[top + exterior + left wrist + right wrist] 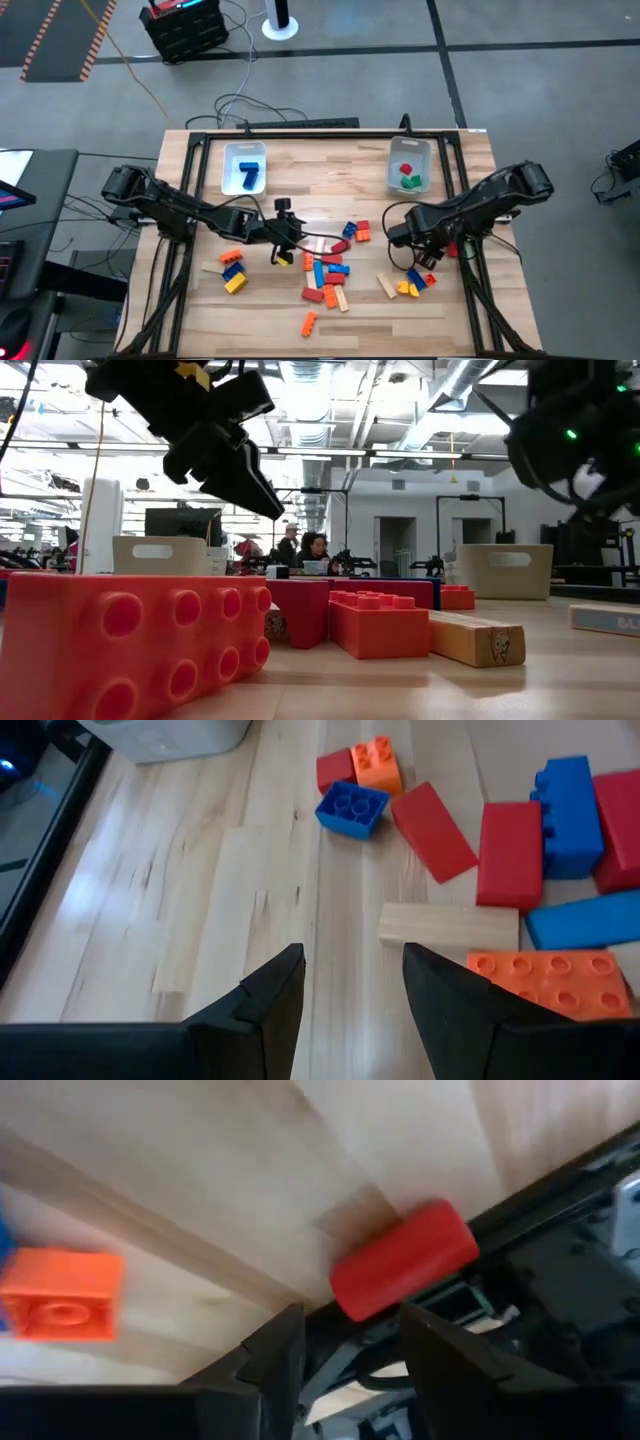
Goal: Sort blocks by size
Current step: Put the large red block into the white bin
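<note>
Many blocks lie loose on the wooden table (pixel 330 160): a pile of red, blue, orange and tan ones (pixel 327 275) in the middle, and smaller groups at the left (pixel 232 270) and right (pixel 412 285). My left gripper (pixel 352 985) is open and empty. It hangs above the table just left of the middle pile (pixel 292 248). My right gripper (pixel 345 1345) is open and empty near the table's right edge (pixel 432 258). A red block (pixel 400 1260) lies just beyond its fingertips, at the table's edge, and an orange block (pixel 60 1295) lies to one side.
Two clear bins stand at the back. The left one (pixel 245 168) holds blue bricks, and the right one (pixel 408 165) holds red and green ones. A black frame (pixel 190 150) runs round the table. People sit in the room beyond (pixel 310 550).
</note>
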Robot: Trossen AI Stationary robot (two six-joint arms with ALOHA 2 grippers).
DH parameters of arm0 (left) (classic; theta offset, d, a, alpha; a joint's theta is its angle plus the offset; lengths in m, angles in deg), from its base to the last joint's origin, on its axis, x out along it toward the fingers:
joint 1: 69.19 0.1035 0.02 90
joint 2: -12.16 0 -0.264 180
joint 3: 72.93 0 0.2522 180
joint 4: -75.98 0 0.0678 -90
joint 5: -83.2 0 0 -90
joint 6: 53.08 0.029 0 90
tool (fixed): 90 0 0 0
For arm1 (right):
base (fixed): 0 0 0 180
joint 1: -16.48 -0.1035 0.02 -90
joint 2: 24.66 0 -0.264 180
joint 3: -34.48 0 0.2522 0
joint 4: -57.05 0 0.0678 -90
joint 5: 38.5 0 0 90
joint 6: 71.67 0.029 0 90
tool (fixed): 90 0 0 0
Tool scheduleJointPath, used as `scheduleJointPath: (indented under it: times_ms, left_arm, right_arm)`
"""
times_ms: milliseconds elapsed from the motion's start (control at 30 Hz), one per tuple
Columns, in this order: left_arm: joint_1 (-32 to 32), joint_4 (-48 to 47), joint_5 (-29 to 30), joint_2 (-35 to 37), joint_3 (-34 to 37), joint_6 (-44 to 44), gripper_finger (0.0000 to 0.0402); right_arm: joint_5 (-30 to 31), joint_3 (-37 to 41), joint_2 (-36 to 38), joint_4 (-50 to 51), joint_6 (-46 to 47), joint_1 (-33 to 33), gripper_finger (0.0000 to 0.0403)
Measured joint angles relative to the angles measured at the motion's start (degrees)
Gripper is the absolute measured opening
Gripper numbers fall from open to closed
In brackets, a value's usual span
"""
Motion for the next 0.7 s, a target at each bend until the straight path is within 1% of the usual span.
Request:
scheduleJointPath:
  times_ms: [167,300,467,700]
  left_arm:
    - [-0.20,-1.27,0.00,-0.02,0.00,0.02,0.0167]
    - [-0.20,-1.33,0.04,-0.02,0.00,0.02,0.0167]
    - [-0.18,-1.11,0.04,-0.02,0.00,0.02,0.0167]
    - [-0.29,-1.01,0.07,-0.02,0.00,-0.86,0.0167]
  right_arm:
    - [-0.88,0.92,0.35,-0.28,3.52,-1.69,0.0183]
    - [-0.88,0.92,-0.39,-0.69,5.82,-1.11,0.0173]
    - [-2.23,0.94,-4.66,0.45,0.59,-1.19,0.0159]
    - [-4.02,0.97,-13.34,0.19,-3.67,-1.39,0.0144]
